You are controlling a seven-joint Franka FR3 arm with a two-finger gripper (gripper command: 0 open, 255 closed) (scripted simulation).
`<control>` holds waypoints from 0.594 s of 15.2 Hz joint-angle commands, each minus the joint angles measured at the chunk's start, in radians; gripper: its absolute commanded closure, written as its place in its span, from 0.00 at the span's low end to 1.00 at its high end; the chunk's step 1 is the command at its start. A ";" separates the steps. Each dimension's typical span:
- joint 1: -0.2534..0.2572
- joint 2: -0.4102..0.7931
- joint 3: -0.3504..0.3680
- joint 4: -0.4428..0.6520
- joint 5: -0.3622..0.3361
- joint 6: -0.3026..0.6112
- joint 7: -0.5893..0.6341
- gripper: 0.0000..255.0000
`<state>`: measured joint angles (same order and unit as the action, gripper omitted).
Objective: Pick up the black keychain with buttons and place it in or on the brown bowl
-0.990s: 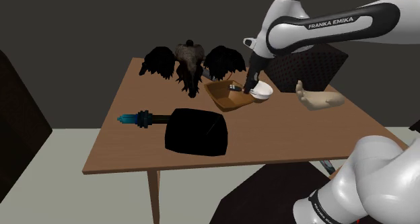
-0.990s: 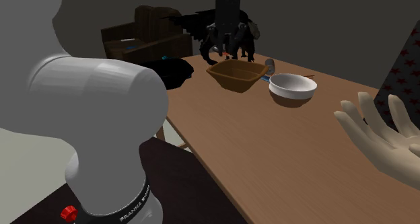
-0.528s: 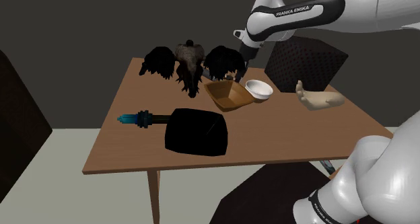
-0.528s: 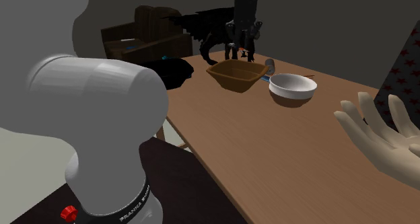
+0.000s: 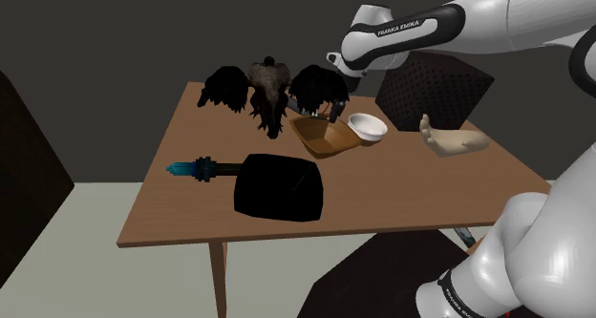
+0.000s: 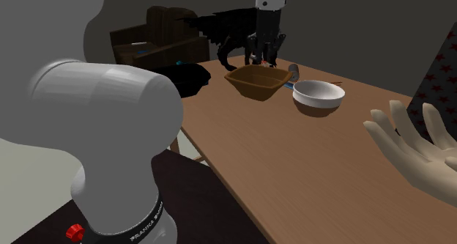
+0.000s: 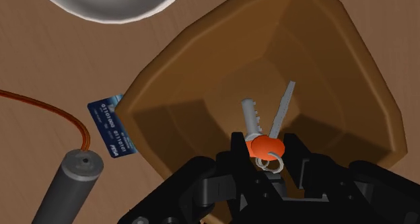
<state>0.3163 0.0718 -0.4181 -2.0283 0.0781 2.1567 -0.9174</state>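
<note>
Keychain [image 7: 254,119] clasped in the gripper [image 7: 266,146], hanging over the angular bowl [image 7: 202,75] straight below the gripper, card [image 7: 111,130] on the table [image 7: 40,61] just beside that bowl, cylinder [image 7: 71,182] next to the card, round bowl [image 7: 108,4] beyond, apart.

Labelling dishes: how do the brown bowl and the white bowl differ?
The brown bowl is angular and faceted; the white bowl is round. The brown bowl is deeper, the white bowl shallower. The gripper holds the keychain over the brown bowl; the white bowl lies empty. Both stand upright on the table.
</note>
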 commanded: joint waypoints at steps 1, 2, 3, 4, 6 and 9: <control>-0.001 0.015 0.000 -0.013 0.009 0.026 -0.007 1.00; -0.002 0.021 0.001 -0.020 0.012 0.039 -0.010 1.00; -0.002 0.027 0.001 -0.027 0.016 0.051 -0.013 1.00; -0.003 0.033 0.002 -0.033 0.020 0.064 -0.016 1.00; -0.004 0.047 0.003 -0.046 0.029 0.088 -0.022 1.00; -0.005 0.055 0.004 -0.053 0.034 0.103 -0.026 1.00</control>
<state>0.3119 0.1248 -0.4147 -2.0812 0.1108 2.2567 -0.9423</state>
